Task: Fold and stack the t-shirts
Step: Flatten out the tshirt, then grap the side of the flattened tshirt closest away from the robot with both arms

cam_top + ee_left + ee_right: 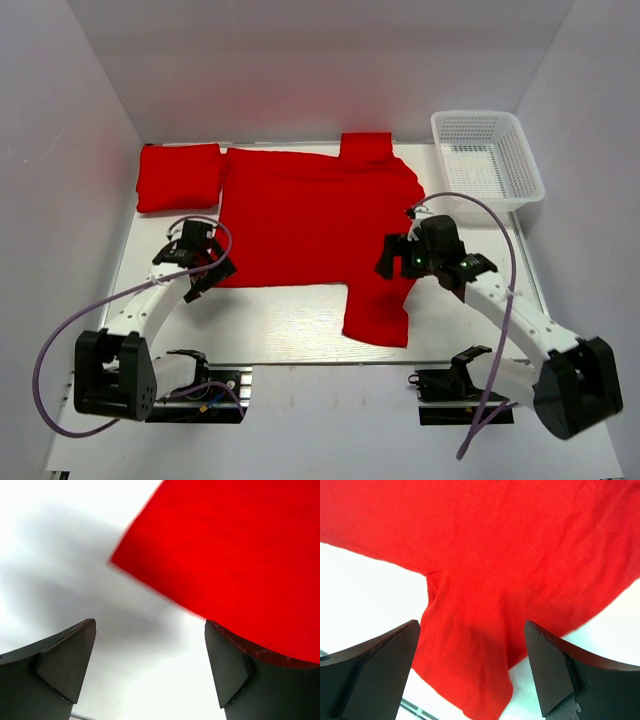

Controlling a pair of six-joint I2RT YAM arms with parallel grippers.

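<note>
**A:** Where do we stand with our grippers?

**B:** Our left gripper [150, 625] has its jaws spread wide with nothing between them. Through the gap we see the bare white table [290, 325]. In its wrist view one finger [235, 670] sits at the edge of red cloth, and we cannot tell whether it touches.

**A:** And on the other side?

**B:** Our right gripper [472, 625] is spread just as wide. It hangs over red cloth and pinches none of it.

**A:** Which cloth do we mean?

**B:** The spread t-shirt [300, 215], which lies flat across the middle of the table. Its sleeve [378, 312] points toward the near edge, on the right. Our right gripper is over the place where that sleeve joins the body. Our left gripper is at the shirt's near left corner.

**A:** Do we see more red?

**B:** We do. A folded t-shirt [178, 177] lies at the far left, just beside the spread one. A short red piece [366, 147] also juts out past the spread shirt's far edge. We cannot tell whether it is the other sleeve or separate cloth.

**A:** And further out?

**B:** A white mesh basket [527, 160] stands in the far right corner, near the spread t-shirt's right edge but apart from it.
</note>
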